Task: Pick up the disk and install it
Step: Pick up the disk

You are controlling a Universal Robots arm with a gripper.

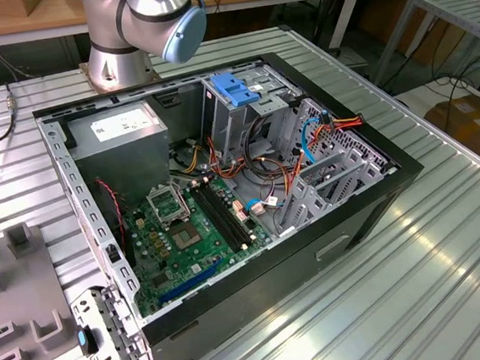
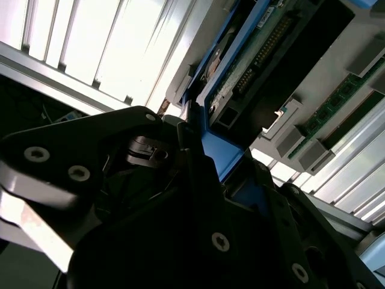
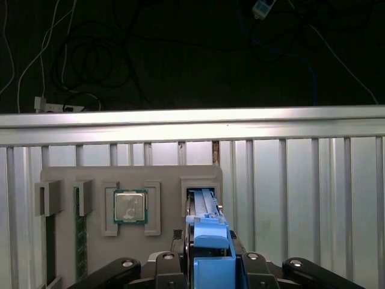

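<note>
1. Gripping stage, first wrist view: the gripper (image 3: pixel 210 244) stands over the tray (image 3: pixel 162 174) with one finger against each broad face of the disk (image 3: pixel 203 205). No gap shows on either side, so the fingers read as clamped on it.
2. Location: the disk sits in a pocket of the tray, beside the CPU (image 3: pixel 130 206). The tray lies on the table (image 3: pixel 301 192), near its edge. The disk's far end lies within the pocket's walls, so it is judged not yet lifted clear.
3. Reason for the pocket: it holds the disk on edge. Both broad faces are thus open to the fingers, and a narrow blue edge faces the wrist. Laid flat, the disk would probably offer no such opposed pair of faces.
4. Second wrist view: the disk (image 2: pixel 252 66) shows its circuit-board face. Its blue edge passes between the dark fingers of the gripper (image 2: pixel 224 162).
5. Axis: in both wrist views the disk runs from the wrist away into the pocket. Its long axis is therefore judged upright to the tray, roughly in line with the gripper's approach. The broad faces stand square to the tray.
6. Destination, exterior view: the case (image 1: pixel 354 211) lies on its side, open upward, which gives access from above. The cage (image 1: pixel 235 134) inside carries a blue latch (image 1: pixel 233 87) on top.
</note>
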